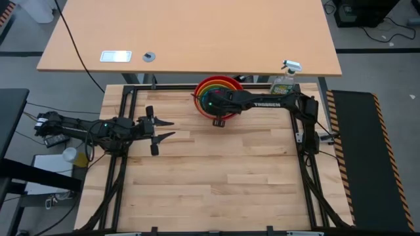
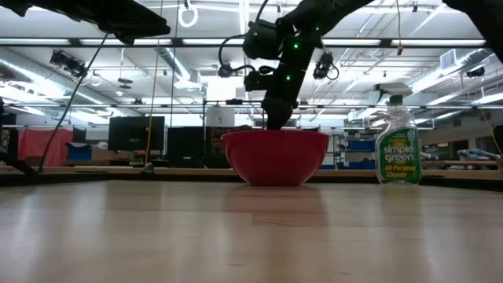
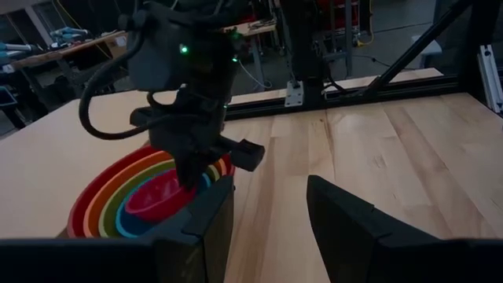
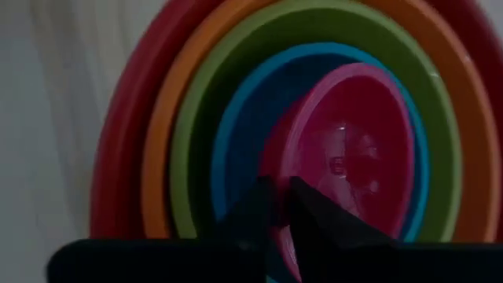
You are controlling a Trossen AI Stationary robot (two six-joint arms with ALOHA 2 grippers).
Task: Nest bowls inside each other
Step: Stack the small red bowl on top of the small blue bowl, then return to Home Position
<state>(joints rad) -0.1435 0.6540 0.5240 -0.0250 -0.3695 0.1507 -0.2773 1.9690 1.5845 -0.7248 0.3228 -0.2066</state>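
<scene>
The bowls stand nested at the table's far edge: red (image 1: 203,85) outermost, then orange (image 4: 169,134), green (image 4: 192,141), blue (image 4: 236,134) and pink (image 4: 361,149) innermost. The red bowl (image 2: 275,157) rests by its base on the table. My right gripper (image 4: 281,200) reaches down into the stack and is shut on the pink bowl; the left wrist view shows it (image 3: 192,177) from across the table. My left gripper (image 1: 164,129) hovers open over the table's left part, touching nothing. My right gripper holds the pink bowl by its rim (image 4: 284,157), one finger (image 4: 318,216) inside the bowl and the other (image 4: 253,211) outside it, over the blue bowl. The fingers come slanting down from above. The pink bowl sits tilted inside the blue bowl.
A green spray bottle (image 1: 284,78) stands upright at the far edge, just right of the bowls (image 2: 397,145). A black frame (image 1: 302,141) runs around the wooden table, whose middle and near parts (image 1: 216,177) are bare wood.
</scene>
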